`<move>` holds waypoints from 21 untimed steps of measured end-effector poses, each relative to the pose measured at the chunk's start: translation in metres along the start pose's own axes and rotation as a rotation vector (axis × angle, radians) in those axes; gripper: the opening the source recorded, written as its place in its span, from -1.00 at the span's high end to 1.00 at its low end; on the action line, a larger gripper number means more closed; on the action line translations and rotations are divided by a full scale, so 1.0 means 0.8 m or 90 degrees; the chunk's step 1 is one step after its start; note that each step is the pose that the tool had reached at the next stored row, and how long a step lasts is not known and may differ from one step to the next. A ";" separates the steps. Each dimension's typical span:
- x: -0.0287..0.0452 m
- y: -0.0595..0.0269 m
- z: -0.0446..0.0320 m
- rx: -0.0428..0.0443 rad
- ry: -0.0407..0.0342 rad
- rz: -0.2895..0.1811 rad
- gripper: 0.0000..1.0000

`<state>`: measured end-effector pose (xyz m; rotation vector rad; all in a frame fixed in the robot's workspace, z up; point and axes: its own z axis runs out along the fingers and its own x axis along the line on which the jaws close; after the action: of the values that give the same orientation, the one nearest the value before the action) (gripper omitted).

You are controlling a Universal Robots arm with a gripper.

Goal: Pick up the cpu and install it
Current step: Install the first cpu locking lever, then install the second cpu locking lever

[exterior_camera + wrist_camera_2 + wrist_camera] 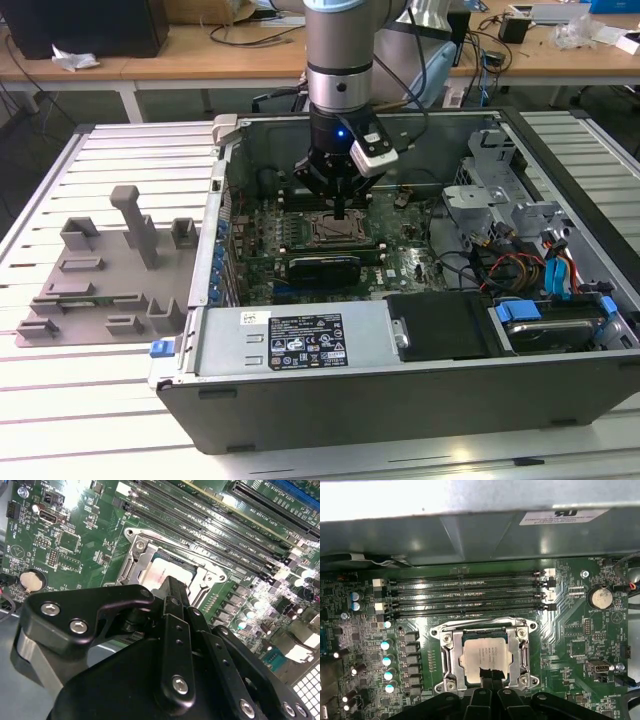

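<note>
Computer case [420, 400], open-topped, set on tabletop [100, 420]: green motherboard [570, 630] contained. Socket [447, 655]: cpu [485, 657] seated within. Tool [487, 680] lowered onto cpu, fingers drawn together.

Tool [343, 212] tip: finger gap hidden behind its own black body in both wrist views, too small to judge in the exterior view. Cpu [485, 657]: near edge covered by the tool tip in the first wrist view, mostly masked in the second wrist view. Arm [340, 50] cut by the exterior view's top edge
</note>
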<state>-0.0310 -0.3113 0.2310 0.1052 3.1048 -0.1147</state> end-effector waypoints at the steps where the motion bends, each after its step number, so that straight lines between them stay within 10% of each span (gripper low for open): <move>1: 0.0000 0.000 0.0000 -0.0001 0.0000 0.000 0.79; 16: 0.0000 0.000 0.0000 -0.0003 0.0000 0.000 0.79; 21: -0.0006 -0.001 -0.0146 -0.0003 0.0000 0.000 0.79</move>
<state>-0.0309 -0.3113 0.2427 0.1051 3.1049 -0.1140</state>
